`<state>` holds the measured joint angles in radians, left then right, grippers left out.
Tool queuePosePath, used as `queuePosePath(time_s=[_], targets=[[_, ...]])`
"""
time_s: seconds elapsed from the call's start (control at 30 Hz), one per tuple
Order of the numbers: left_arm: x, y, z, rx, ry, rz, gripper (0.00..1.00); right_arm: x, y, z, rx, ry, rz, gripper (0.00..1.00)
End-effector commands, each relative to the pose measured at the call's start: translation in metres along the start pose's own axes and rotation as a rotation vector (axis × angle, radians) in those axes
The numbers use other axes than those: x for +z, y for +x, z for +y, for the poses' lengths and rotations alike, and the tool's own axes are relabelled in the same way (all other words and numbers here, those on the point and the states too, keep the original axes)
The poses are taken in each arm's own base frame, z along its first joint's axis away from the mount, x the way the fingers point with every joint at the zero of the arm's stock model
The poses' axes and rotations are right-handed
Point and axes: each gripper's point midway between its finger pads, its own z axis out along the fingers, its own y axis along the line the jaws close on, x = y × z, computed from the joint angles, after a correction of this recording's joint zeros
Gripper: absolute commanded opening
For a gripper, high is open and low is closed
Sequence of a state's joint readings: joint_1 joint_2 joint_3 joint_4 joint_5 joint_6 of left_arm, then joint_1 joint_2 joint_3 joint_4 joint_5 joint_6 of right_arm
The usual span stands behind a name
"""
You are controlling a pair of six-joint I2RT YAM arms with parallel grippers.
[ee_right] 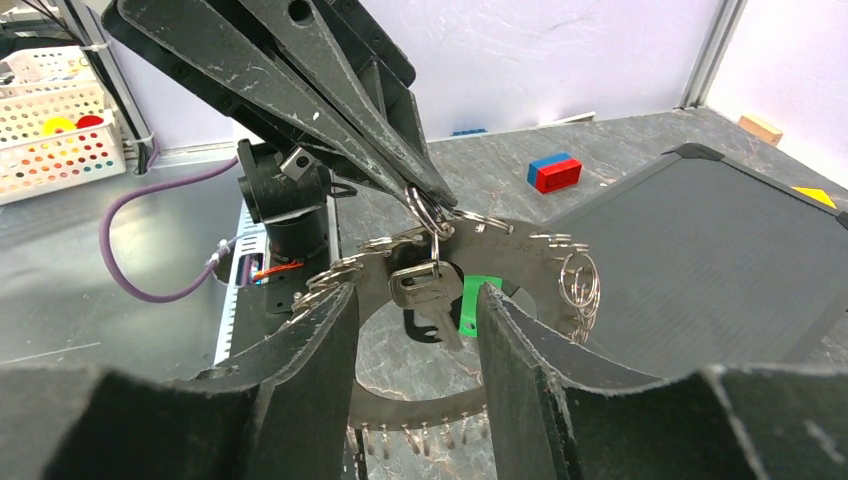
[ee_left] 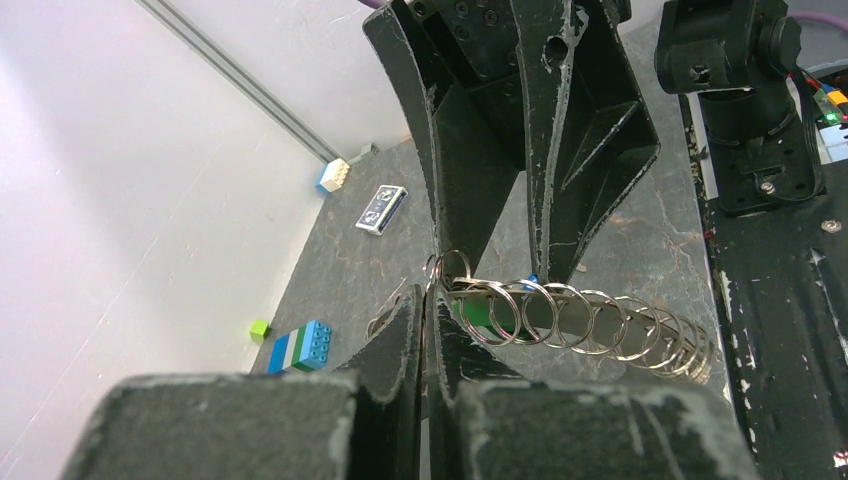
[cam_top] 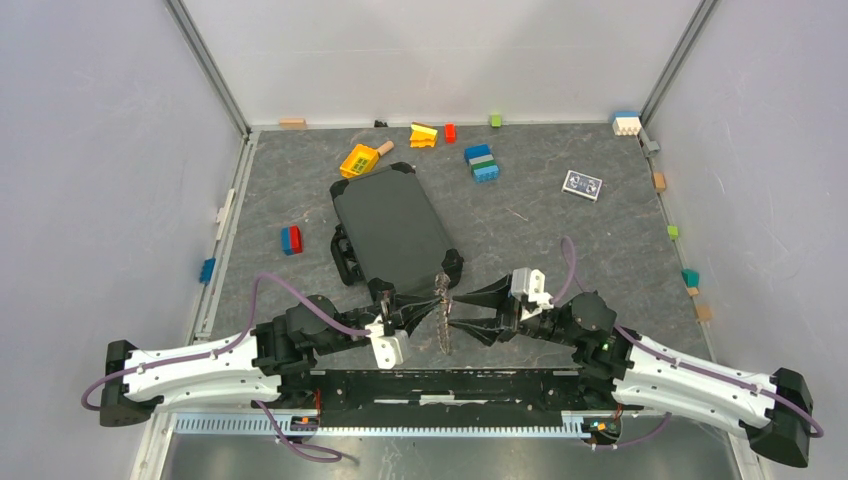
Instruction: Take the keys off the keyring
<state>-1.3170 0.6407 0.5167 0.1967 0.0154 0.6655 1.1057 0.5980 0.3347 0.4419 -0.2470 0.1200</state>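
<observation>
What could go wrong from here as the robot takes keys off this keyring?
The left gripper pinches the keyring only at its top edge; a tug could twist it loose.
The open right gripper flanks one hanging key, with the green tag close by; closing might catch the tag too.

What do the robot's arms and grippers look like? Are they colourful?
Not very! The left arm and right arm each have a white shell with black joints, and a purple cable loops along each. The left gripper and right gripper each have two long, black, pointy fingers scuffed with pale scratches.
</observation>
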Motion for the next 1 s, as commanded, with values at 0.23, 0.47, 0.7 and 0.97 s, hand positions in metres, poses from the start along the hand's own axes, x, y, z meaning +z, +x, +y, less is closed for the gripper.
queuePosePath(time_s=[0.23, 0.47, 0.7, 0.97], targets=[[-0.001, -0.022, 0.020, -0.030, -0.078, -0.080, 0.02, 0.009, -0.006, 0.008, 0.018, -0.041, -0.044, 0.51], [0.000, -0.022, 0.019, -0.031, -0.077, -0.080, 0.02, 0.012, -0.007, 0.012, 0.023, -0.061, -0.052, 0.51], [-0.001, -0.022, 0.019, -0.033, -0.078, -0.083, 0.02, 0.015, -0.007, 0.008, 0.025, -0.042, -0.060, 0.47], [-0.003, -0.022, 0.019, -0.033, -0.081, -0.085, 0.02, 0.012, -0.005, 0.006, 0.019, -0.026, -0.061, 0.35]])
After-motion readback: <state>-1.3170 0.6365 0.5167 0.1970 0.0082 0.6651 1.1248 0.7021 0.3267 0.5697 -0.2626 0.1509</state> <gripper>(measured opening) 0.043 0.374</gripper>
